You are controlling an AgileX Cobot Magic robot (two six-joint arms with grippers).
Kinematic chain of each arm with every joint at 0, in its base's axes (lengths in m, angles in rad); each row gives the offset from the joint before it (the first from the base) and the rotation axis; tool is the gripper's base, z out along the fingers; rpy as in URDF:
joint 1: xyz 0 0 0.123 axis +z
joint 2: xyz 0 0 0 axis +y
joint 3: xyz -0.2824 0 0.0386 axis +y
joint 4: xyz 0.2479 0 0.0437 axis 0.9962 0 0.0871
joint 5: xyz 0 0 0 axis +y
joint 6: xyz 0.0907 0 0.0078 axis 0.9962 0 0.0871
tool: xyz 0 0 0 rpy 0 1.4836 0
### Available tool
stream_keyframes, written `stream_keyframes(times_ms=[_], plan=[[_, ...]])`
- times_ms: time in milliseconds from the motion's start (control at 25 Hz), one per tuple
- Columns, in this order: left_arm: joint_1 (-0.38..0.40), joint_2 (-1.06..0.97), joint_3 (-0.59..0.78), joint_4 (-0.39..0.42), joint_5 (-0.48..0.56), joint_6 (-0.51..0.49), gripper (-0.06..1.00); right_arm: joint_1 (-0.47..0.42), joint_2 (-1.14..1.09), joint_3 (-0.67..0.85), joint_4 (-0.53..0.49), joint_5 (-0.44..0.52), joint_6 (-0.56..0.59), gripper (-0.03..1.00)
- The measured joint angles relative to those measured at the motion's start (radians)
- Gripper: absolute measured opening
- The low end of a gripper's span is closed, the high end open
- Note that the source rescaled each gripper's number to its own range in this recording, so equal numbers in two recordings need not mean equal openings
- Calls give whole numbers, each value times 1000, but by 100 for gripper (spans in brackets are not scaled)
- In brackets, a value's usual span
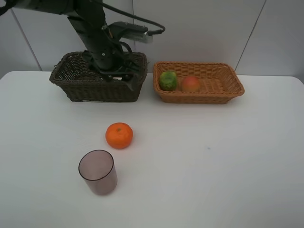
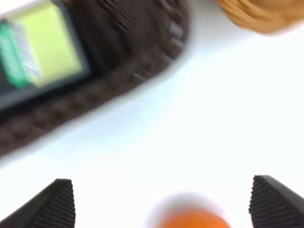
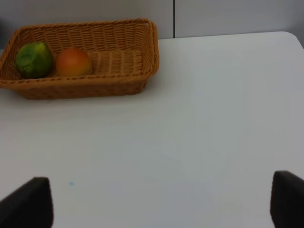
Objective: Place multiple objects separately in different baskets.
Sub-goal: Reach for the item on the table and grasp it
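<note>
The orange [image 1: 118, 135] sits on the white table, with the translucent mauve cup [image 1: 98, 172] upright in front of it. The green mottled fruit [image 1: 167, 80] and the red-yellow fruit [image 1: 190, 84] lie in the light tan basket [image 1: 199, 97]. My left gripper [image 1: 114, 71] hangs open and empty just in front of the dark brown basket [image 1: 95, 90]. In the left wrist view the open left gripper [image 2: 164, 202] looks at the blurred orange [image 2: 192, 219] and the dark basket [image 2: 95, 90], which holds a blurred yellow-green item [image 2: 42, 47]. My right gripper [image 3: 159, 202] is open and empty, well short of the tan basket [image 3: 85, 88].
A white wall stands right behind both baskets. The left arm's cable loops above the dark basket. The right arm does not show in the high view.
</note>
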Motion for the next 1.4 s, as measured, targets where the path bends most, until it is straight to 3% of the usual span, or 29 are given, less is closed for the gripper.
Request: stream_keyframes(times_ms=[320,720,1400], plan=[[-89,-6,7,10,107,-191,95,0,0,0,0,0,0,100],[-99,-10,217,74,-4,-476,95,0,0,0,0,0,0,100],[-99,15,223,59,-38,-509,97,0,0,0,0,0,0,100]])
